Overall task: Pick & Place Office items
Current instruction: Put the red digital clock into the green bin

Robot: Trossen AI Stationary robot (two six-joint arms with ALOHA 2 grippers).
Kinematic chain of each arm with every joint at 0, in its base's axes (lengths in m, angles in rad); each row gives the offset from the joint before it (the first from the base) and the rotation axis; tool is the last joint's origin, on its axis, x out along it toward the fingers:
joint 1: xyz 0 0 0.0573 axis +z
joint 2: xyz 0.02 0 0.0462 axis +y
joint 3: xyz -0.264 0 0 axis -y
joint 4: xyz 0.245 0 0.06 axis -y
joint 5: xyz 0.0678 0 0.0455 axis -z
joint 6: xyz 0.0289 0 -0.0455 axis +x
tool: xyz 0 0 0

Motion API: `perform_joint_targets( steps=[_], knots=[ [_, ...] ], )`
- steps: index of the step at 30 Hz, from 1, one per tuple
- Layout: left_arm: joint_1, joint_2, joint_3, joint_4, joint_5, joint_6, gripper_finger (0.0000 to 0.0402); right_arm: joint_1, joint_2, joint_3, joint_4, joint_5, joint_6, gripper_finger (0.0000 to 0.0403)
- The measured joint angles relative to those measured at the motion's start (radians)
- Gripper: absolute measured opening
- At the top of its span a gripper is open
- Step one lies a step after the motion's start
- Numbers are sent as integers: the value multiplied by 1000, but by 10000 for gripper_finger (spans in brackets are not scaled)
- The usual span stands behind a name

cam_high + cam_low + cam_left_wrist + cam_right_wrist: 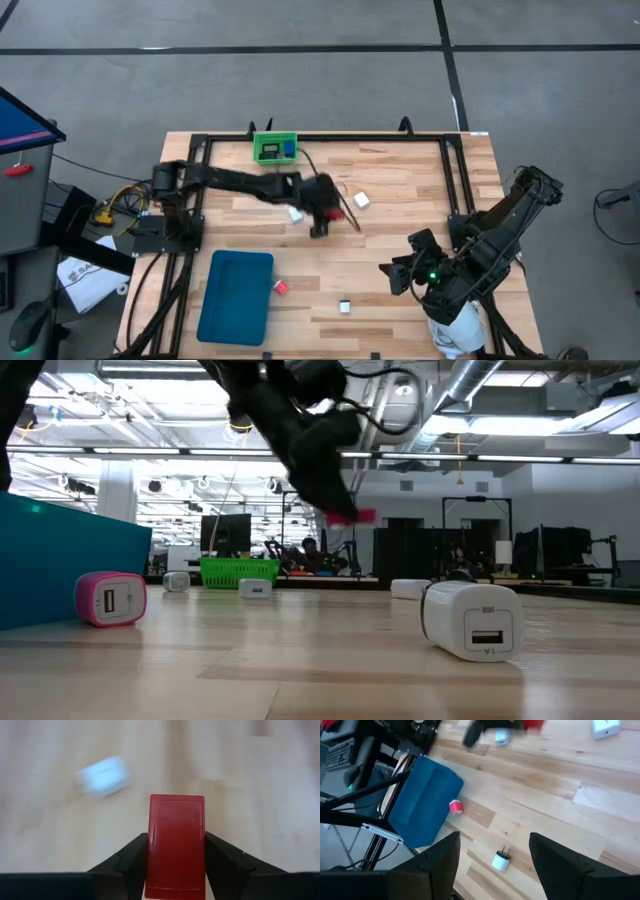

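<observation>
Above wooden table (400, 190), left gripper (176, 862) jaws clamp red block (176, 845) between them.

Left tool (175, 865) clamped, right tool (492, 855) agape.

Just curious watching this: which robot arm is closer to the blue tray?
Left. The left gripper, holding a red block, hangs up-table of the blue tray; the right gripper waits farther away.

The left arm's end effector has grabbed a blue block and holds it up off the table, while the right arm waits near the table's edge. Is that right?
Not quite: the block is red, not blue. The left wrist view shows it clamped between the left end effector's fingers, and the low view shows it held above the table. The rest is right: the right end effector waits, open, near the table's edge.
</observation>
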Motion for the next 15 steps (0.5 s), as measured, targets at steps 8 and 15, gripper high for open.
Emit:
perform_joint_targets(
  steps=[8, 15],
  knots=[
    [241, -196, 1, -241, -142, -114, 153, -38, -4, 0, -27, 2, -13, 230],
    [466, -269, 1, -285, -117, -144, 156, -91, -34, 0, -35, 7, -86, 230]
  ],
)
